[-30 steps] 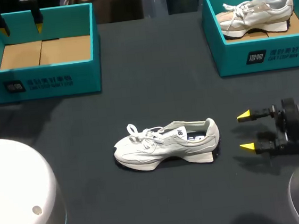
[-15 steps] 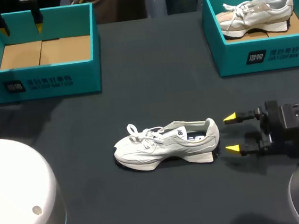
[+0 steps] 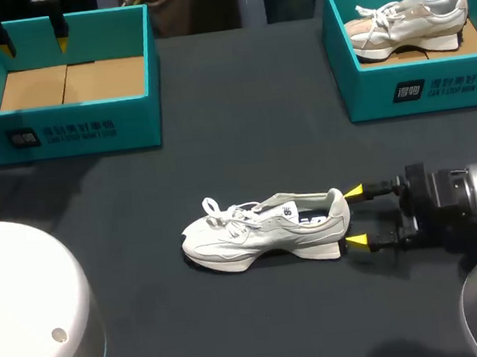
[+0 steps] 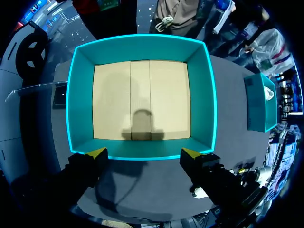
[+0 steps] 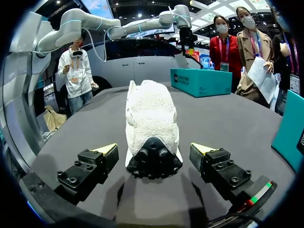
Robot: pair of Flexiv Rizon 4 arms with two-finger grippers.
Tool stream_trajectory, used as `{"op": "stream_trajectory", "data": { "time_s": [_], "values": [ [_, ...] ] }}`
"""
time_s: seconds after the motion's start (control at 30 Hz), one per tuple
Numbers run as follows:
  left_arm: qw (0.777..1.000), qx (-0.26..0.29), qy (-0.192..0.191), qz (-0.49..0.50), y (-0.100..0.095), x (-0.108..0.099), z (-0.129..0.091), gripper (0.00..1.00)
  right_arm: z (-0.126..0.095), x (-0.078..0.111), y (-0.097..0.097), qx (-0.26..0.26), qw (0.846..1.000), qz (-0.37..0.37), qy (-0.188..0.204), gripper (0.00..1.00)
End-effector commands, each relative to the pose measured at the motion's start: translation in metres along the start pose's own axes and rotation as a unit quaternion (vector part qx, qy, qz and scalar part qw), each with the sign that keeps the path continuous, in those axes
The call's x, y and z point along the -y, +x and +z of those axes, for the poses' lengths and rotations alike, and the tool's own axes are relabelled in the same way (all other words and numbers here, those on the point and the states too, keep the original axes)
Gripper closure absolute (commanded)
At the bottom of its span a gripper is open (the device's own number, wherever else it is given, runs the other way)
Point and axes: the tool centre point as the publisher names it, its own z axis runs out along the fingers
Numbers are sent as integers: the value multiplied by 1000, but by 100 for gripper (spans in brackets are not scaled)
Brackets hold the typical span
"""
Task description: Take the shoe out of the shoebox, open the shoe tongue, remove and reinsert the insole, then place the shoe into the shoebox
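Your right claw (image 3: 355,216) is wide open, tips flanking heel of shoe (image 3: 265,231), gripping nothing. Shoe upright mid-table (image 3: 242,127), well apart from left box (image 3: 71,128) and right box (image 3: 421,91). Your left claw (image 4: 145,153) open, holding nothing, over left box's far wall. Insole hard to make out.

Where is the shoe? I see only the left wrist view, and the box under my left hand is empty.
Observer: The shoe stands on its sole at the middle of the table.
Operator: Is the right hand near it?
Observer: Yes. The right hand is open and straddles the heel without touching it.
Operator: Is there any other shoe?
Observer: A second shoe lies in the right shoebox.
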Motion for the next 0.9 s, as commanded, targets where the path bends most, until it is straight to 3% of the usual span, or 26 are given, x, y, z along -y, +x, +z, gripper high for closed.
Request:
{"op": "stream_trajectory", "data": {
  "time_s": [0.03, 0.9],
  "values": [
    [1000, 0, 0, 0, 0, 0, 0, 0, 9, 0, -2, -1, 1000, 3, 4, 0],
    [1000, 0, 0, 0, 0, 0, 0, 0, 49, -3, 2, -7, 1000, 10, 1, 0]
  ]
}}
